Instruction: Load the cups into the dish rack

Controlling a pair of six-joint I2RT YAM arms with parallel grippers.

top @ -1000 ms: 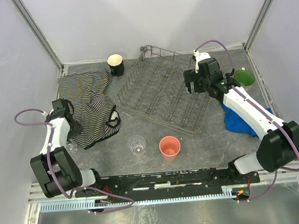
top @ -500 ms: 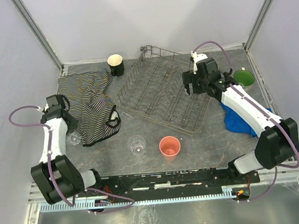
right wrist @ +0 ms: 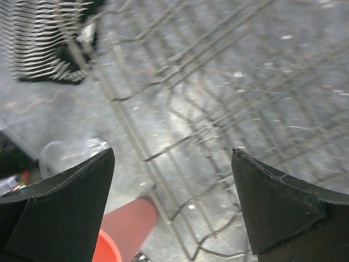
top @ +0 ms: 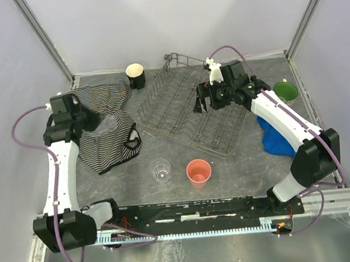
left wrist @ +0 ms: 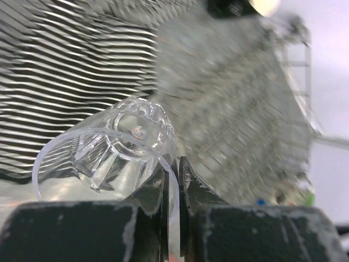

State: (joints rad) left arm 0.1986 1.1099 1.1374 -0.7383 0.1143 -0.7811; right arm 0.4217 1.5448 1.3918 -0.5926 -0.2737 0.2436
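The left gripper (left wrist: 173, 170) is clamped on the rim of a small clear glass (left wrist: 109, 158), which is held above the striped cloth (top: 112, 149). The right gripper (top: 204, 101) is spread wide above the dish rack (top: 173, 109). The pink tumbler (top: 198, 172) is stood on the table (top: 239, 162).

White arms (top: 59, 172) with black joints, purple cables (top: 14, 128), scuffed black fingers (right wrist: 283, 207)
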